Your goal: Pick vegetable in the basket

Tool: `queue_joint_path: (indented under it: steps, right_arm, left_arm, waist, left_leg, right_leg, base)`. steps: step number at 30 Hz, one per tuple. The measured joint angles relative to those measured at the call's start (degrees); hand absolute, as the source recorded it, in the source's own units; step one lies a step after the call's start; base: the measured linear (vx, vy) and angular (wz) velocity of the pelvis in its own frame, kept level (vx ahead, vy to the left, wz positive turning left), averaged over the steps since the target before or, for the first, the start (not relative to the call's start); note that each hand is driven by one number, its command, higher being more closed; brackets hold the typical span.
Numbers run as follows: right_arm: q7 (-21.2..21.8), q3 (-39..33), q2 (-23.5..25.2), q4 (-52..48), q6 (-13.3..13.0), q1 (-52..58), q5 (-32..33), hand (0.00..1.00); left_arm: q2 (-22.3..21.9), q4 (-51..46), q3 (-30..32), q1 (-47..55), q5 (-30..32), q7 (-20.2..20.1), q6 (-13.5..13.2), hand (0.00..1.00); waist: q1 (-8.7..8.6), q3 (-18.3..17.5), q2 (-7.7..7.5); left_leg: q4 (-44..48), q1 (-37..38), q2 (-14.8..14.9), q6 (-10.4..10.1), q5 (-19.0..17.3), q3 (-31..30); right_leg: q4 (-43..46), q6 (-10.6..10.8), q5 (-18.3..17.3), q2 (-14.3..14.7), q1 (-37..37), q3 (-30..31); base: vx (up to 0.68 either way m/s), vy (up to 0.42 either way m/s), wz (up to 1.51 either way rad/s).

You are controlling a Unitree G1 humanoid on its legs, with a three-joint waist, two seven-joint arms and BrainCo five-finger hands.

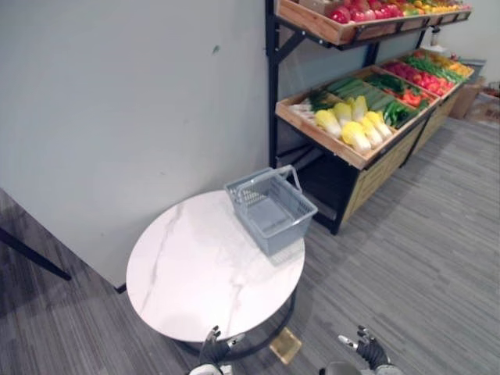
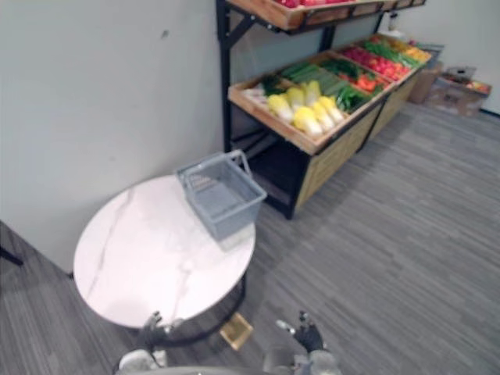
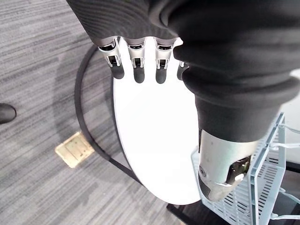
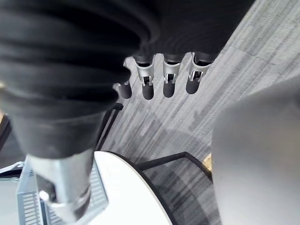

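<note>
Cabbages [image 1: 355, 125] lay in shelf crate [image 1: 326, 145] at 2 o'clock, well apart from empty basket [image 1: 291, 226] on table [image 1: 195, 281]; prob firm, leafy, bruisable, so grip round mid-body. Left hand [image 1: 212, 344] at 6 & right hand [image 1: 369, 349] at 5 hung low, fingers straight, apart, holding nothing

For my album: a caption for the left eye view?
Empty grey basket on a round white table near a produce shelf.

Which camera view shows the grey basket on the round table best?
The left eye view: the basket sits whole and empty near the picture's middle, at the far edge of the round table. The right eye view shows it whole too. Each wrist view catches a corner of its mesh.
</note>
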Motion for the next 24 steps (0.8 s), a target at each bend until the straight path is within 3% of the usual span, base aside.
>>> queue_joint_path:
  steps: [2, 4, 6, 8, 9, 10, 12, 14, 17, 19, 21, 24]
  right_arm:
    - [-0.1, -0.9, 0.0, -0.9, -0.2, -0.1, -0.1, 0.0]
    - [-0.2, -1.2, 0.6, -1.2, -0.2, 0.1, -0.1, 0.0]
    - [-0.2, -1.6, 0.9, -1.9, 0.1, 0.1, -0.1, 0.0]
    - [-0.2, -2.2, 0.8, -2.5, 0.3, 0.0, 0.0, 0.0]
    - [-0.5, -2.7, 0.5, -3.5, 0.3, 0.2, -0.1, 0.0]
    - [-0.6, -2.7, 0.0, -3.5, 0.4, 0.1, -0.2, 0.0]
    - [-0.8, -2.6, -0.4, -3.1, 0.9, -0.3, -1.8, 0.0]
    - [-0.9, -2.6, -0.2, -2.0, 1.0, -1.0, -2.3, 0.0]
    - [-1.3, -1.9, -0.5, -0.7, 1.3, -1.1, -2.4, 0.0]
    - [-1.3, -1.0, -0.6, -0.5, 1.3, -1.3, -2.4, 0.0]
    - [-1.4, -0.8, -1.3, -0.8, 1.4, -2.0, -2.5, 0.0]
    - [-1.9, -1.8, -2.7, -5.5, 1.5, -1.0, -3.8, 0.0]
  left_arm:
    - [-0.3, -0.1, 0.2, -0.6, -0.1, 0.0, 0.0, 0.0]
    - [-0.5, -0.2, 1.7, -0.2, -0.2, 0.1, 0.0, 0.0]
    - [-0.8, -0.2, 3.8, 0.0, -0.5, 0.3, 0.0, 0.0]
    - [-2.3, -0.1, 6.2, -0.2, -0.4, 0.9, 0.0, 0.0]
    - [-3.5, 0.0, 6.7, -0.3, -0.3, 1.2, 0.1, 0.0]
    - [-4.4, 0.1, 6.9, -0.8, 0.0, 1.3, 0.1, 0.0]
    - [-6.0, 1.6, 9.0, -0.8, 0.6, 1.7, 0.2, 0.0]
    - [-6.2, 2.6, 12.3, -1.0, 0.6, 2.5, 0.4, 0.0]
    - [-6.3, 3.4, 16.5, -1.8, 0.6, 3.6, 0.9, 0.0]
    - [-6.0, 4.1, 18.3, -1.7, 0.6, 4.1, 1.0, 0.0]
    - [-5.4, 4.6, 18.4, -1.8, 0.6, 4.1, 1.1, 0.0]
    - [-4.3, 5.3, 18.1, -1.8, 0.8, 4.5, 1.4, 0.0]
  waist:
    - [0.0, 0.6, 0.56]
    - [0.35, 1.1, -0.14]
    - [0.46, 1.4, 0.33]
    - [0.52, 1.5, 0.78]
    - [0.19, 1.7, 2.17]
    - [0.27, 2.0, 2.4]
    - [0.5, 1.5, 3.2]
    - [0.23, 1.3, 3.52]
    - [0.36, 1.3, 3.36]
    - [0.92, 1.3, 3.29]
    - [0.53, 1.4, 3.19]
    - [0.17, 1.7, 2.56]
  left_leg:
    - [0.2, 0.9, 1.7, -2.2, -2.7, -2.0]
    - [1.3, 1.7, 2.4, -4.0, -5.0, -3.4]
    - [4.8, 2.1, 4.7, -6.8, -9.8, -5.1]
    - [5.2, 3.5, 7.8, -9.2, -12.1, -6.8]
    - [5.0, 4.1, 9.2, -8.9, -12.1, -8.7]
    - [5.2, 4.5, 9.4, -8.9, -10.9, -9.6]
    - [5.7, 3.7, 10.8, -9.0, -5.1, -12.3]
    - [8.5, 2.1, 11.8, -9.0, -2.2, -13.9]
    - [20.9, -4.1, 12.9, -11.4, 4.5, -17.5]
    - [29.2, -7.4, 13.9, -13.0, 11.1, -16.6]
    - [34.5, -10.4, 15.0, -13.1, 10.8, -11.5]
    - [32.7, -12.1, 14.9, -11.7, 4.5, -2.7]
  right_leg:
    - [-13.0, 0.7, 0.5, 0.1, -1.0, -0.9]
    - [-27.0, 1.5, 2.3, -0.9, -0.8, 0.2]
    - [-38.4, 2.1, 5.5, -1.5, -0.9, 2.6]
    - [-35.5, 4.5, 11.2, 0.3, -0.7, 1.8]
    - [-31.2, 4.0, 10.3, 1.4, -1.2, 0.8]
    - [-28.9, 3.0, 8.3, 1.5, -1.6, 0.2]
    - [-25.4, 1.0, 3.8, 1.2, -1.1, -2.9]
    - [-25.7, 0.1, 2.3, 1.1, 0.7, -5.4]
    - [-27.3, -1.8, 0.0, 1.0, 6.4, -9.7]
    - [-29.5, -2.9, -0.8, 1.3, 10.5, -11.6]
    - [-32.3, -3.2, -1.0, 1.0, 14.2, -13.0]
    - [-35.2, -3.1, -0.9, -0.1, 18.3, -14.7]
  base:
    - [0.27, -0.172, 0.57]
    - [0.29, -0.252, 0.42]
    - [0.36, -0.366, 0.28]
    - [0.43, -0.449, 0.5]
    - [0.45, -0.46, 0.7]
    - [0.5, -0.513, 0.66]
    - [0.45, -0.456, 0.53]
    - [0.3, -0.282, 0.67]
    - [0.26, -0.253, 0.62]
    - [0.27, -0.232, 0.27]
    - [0.28, -0.164, 0.26]
    - [0.17, -0.034, 0.29]
